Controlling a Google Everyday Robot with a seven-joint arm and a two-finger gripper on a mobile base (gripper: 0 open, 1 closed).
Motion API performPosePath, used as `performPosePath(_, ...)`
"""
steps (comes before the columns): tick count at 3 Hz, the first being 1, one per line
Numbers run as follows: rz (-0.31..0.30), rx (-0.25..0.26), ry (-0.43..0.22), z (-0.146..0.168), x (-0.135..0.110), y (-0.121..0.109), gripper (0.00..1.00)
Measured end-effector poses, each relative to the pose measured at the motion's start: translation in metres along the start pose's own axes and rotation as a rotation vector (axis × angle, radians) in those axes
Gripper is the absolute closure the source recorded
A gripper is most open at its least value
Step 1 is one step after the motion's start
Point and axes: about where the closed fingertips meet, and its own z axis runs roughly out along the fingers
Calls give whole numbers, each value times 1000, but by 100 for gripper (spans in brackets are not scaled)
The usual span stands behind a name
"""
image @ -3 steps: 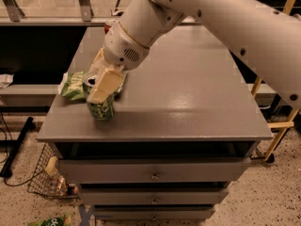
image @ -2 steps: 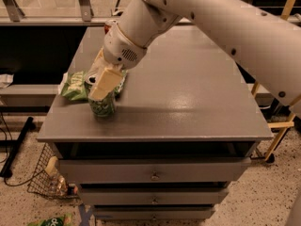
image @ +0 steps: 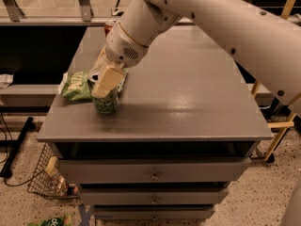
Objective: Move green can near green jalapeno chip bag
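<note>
The green can point(image: 106, 103) stands upright near the table's front left edge, its top covered by my gripper point(image: 102, 80). The gripper comes down from the upper right and is opening around the can's upper part, with a cream finger pad point(image: 107, 80) across its front. The green jalapeno chip bag point(image: 75, 85) lies flat just left of the can, at the table's left edge, touching it. The bag's right end is hidden behind the gripper.
A red can point(image: 109, 25) stands at the table's point(image: 188, 102) back edge, partly behind my arm. Drawers sit under the tabletop. A wire basket point(image: 47, 178) and a green bag point(image: 51, 220) lie on the floor at the left. A yellow frame point(image: 282, 126) stands at the right.
The gripper and the green can have shifted slightly right and back along the table. The chip bag has not moved.
</note>
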Motion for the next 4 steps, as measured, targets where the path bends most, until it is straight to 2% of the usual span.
performPosePath(1, -2, -2, 0, 1, -1, 0, 59)
performPosePath(2, -4, -6, 0, 3, -2, 1, 28)
performPosePath(3, -6, -8, 1, 5, -3, 2, 4)
performPosePath(4, -7, -9, 1, 5, -3, 2, 0)
